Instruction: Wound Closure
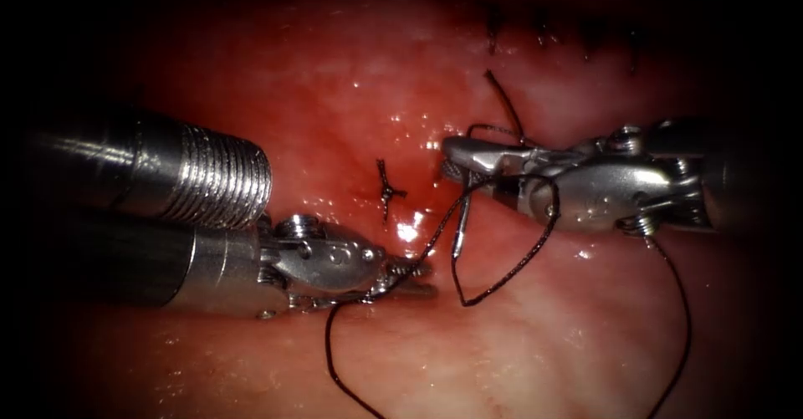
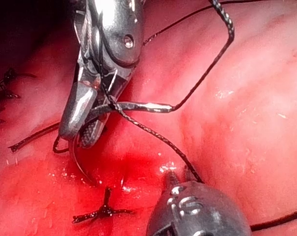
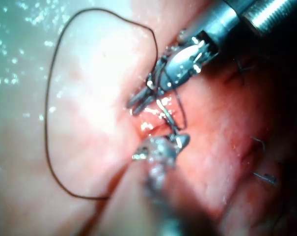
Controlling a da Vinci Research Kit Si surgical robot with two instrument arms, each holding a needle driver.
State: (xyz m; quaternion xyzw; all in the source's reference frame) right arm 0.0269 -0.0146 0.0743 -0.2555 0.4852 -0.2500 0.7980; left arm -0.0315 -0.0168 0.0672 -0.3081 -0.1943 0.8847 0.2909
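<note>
My right tool (image 1: 453, 158) reaches in from the right and is shut on the curved needle (image 2: 138, 106), roughly a third of the way from its thread end. The needle's thread end (image 1: 458, 237) hangs below the jaws. Its pointed half curves down to the tissue (image 1: 335, 93) beside a tied stitch (image 1: 386, 190); whether the tip is in the tissue I cannot tell. My left tool (image 1: 411, 278) comes from the left, its jaws slightly parted just below that stitch, with the dark thread lying across them. The thread runs from these jaws up over the right tool and round in a slack loop to the needle.
Several finished stitches (image 1: 544, 38) sit in a row at the far upper right. Slack thread loops wide over the pale tissue (image 3: 50, 123) and trails off at the front edge. Red fluid (image 2: 133, 167) wets the tissue around the tied stitch (image 2: 104, 211).
</note>
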